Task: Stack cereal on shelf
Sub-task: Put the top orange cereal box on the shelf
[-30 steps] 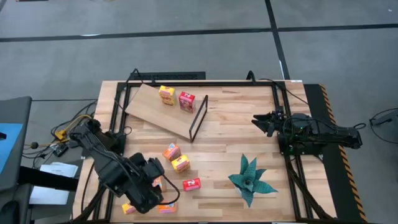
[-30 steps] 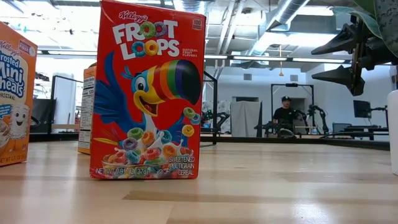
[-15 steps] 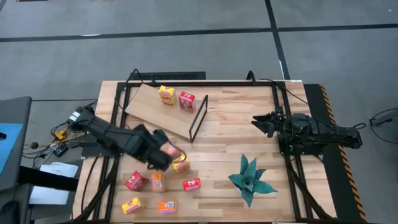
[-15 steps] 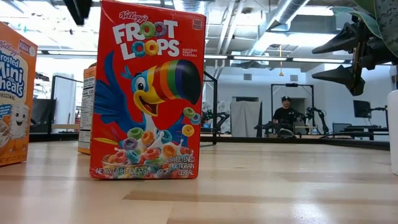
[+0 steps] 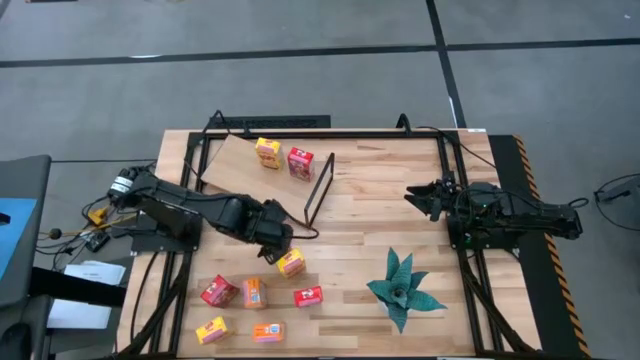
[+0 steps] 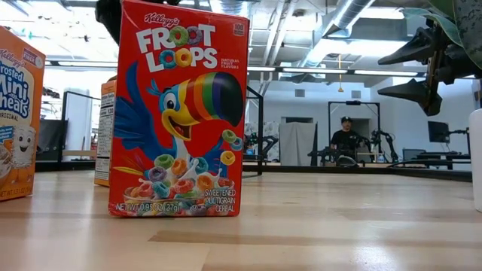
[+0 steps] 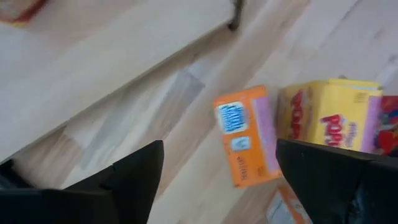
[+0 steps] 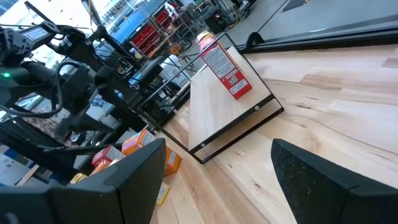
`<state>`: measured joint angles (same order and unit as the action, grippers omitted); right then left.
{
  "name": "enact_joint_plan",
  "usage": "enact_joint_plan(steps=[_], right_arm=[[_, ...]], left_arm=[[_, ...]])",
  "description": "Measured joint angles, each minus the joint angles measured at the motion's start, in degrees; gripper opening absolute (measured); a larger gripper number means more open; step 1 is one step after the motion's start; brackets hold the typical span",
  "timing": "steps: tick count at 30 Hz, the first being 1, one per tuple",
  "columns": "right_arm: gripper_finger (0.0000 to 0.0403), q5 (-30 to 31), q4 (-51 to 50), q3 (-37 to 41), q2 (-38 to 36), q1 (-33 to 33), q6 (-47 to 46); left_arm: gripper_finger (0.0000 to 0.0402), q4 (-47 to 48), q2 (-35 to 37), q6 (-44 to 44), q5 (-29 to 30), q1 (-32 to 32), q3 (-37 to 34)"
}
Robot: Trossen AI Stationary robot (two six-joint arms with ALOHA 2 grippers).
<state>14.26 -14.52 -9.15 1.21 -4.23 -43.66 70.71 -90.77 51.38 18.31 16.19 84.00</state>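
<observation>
The shelf [image 5: 250, 172], a light board with a black frame [image 5: 318, 190] at one end, lies far left on the table. A yellow cereal box [image 5: 267, 152] and a red one [image 5: 300, 163] stand on it. My left gripper [image 5: 274, 240] hangs open, pointing steeply down, well above an orange cereal box [image 7: 249, 137] that lies flat beside a yellow one [image 7: 329, 121]. Several more cereal boxes lie near left, among them a red one [image 5: 218, 291]. My right gripper [image 5: 415, 195] waits open at the right.
A green plant [image 5: 402, 288] stands near right on the table. In the low view a Froot Loops box [image 6: 181, 113] stands upright close to the camera, a Mini Wheats box [image 6: 19, 113] to its left. A person sits in the room behind.
My left gripper has swung from the table's near left corner toward the far edge and the middle, sinking and turning as it went. It now hangs over the orange box near the shelf. The boxes it covered at near left show again.
</observation>
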Motion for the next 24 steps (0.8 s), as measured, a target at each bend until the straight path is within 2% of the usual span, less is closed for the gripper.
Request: enact_joint_plan(steps=[7, 18, 24], right_arm=[[0.0317, -0.37, -0.02, 0.00, 0.00, -0.02, 0.02], [0.0317, -1.11, -0.11, 0.00, 0.00, 0.00, 0.05], [0.0317, -1.11, -0.21, 0.00, 0.00, 0.00, 0.15]], left_arm=[[0.0337, -0.60, -0.07, -0.47, -0.93, -2.25, -0.06], [0.0337, -2.32, -2.01, 0.31, -1.12, -3.17, -0.07], [0.0337, -3.97, -2.93, 2.30, -1.72, -2.47, -2.56]])
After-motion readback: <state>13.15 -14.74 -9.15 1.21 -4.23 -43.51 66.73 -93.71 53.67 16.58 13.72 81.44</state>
